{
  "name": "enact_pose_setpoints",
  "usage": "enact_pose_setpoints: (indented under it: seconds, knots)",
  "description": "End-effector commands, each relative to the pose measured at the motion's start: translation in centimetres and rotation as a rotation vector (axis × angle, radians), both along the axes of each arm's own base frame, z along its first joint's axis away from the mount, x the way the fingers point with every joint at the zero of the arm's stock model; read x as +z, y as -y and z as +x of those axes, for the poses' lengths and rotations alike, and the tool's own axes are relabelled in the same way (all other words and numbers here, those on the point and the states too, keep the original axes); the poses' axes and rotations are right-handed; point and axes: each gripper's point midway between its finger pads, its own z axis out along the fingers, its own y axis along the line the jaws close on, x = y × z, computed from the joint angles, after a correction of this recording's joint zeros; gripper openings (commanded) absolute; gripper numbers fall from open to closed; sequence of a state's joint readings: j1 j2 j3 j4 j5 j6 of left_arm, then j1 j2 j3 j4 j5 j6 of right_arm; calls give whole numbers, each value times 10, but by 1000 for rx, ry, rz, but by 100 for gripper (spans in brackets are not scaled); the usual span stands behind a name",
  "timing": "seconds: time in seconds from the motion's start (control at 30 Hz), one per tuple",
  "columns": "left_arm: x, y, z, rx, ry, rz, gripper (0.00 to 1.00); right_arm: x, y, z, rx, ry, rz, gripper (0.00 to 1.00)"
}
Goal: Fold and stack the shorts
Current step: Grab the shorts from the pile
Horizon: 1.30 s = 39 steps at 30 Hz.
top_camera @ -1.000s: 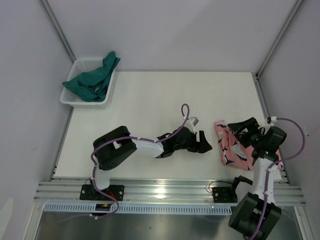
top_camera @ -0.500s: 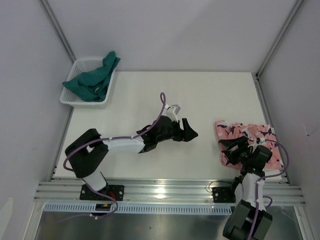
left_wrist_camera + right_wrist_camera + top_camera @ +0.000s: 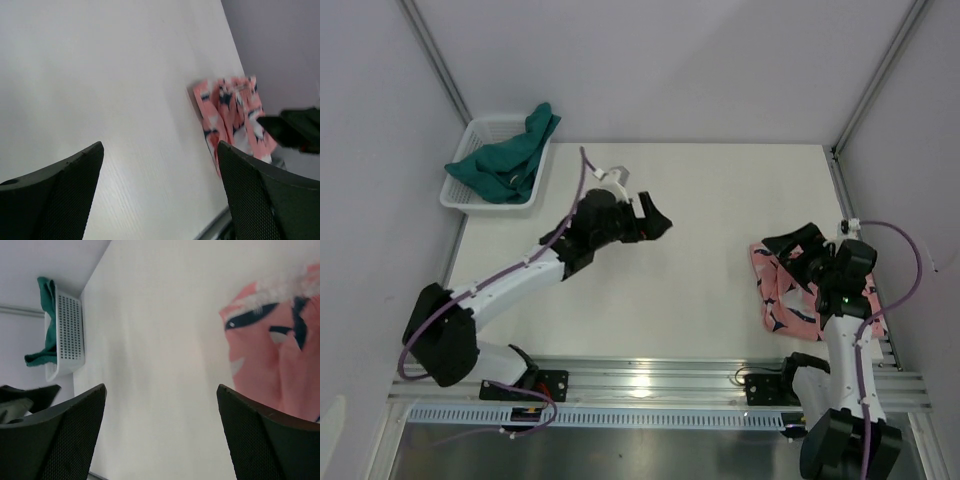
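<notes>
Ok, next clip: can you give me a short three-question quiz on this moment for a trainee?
1. True or false: the teal shorts lie in the white basket.
2. Where are the pink shark-print shorts? A) in the basket B) on the table, right side C) held up by the left arm
3. Fill in: the left gripper and right gripper are both ____, holding nothing.
Key: 1 true; 2 B; 3 open.
</notes>
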State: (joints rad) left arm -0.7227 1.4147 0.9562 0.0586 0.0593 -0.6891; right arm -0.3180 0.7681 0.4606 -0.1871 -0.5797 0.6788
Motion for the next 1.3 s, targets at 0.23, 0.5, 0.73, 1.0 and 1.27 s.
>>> enact_pose_setpoints:
  seconds: [0.23, 0.5, 0.73, 1.0, 1.27]
  knots:
    - [69, -224, 71, 565, 15, 112, 99, 44, -64, 39, 159, 69, -235, 95]
    - [65, -379, 70, 1107, -73, 49, 99, 9, -116, 58, 297, 29, -250, 95]
    - [54, -425, 105, 1158, -123, 69, 99, -10, -160, 56, 404, 20, -307, 94]
    - [43, -456, 165, 1228, -174, 108, 99, -28, -175, 57, 443, 53, -299, 94]
    - [11, -480, 202, 1334, -220, 108, 94, -36, -182, 57, 483, 52, -284, 94]
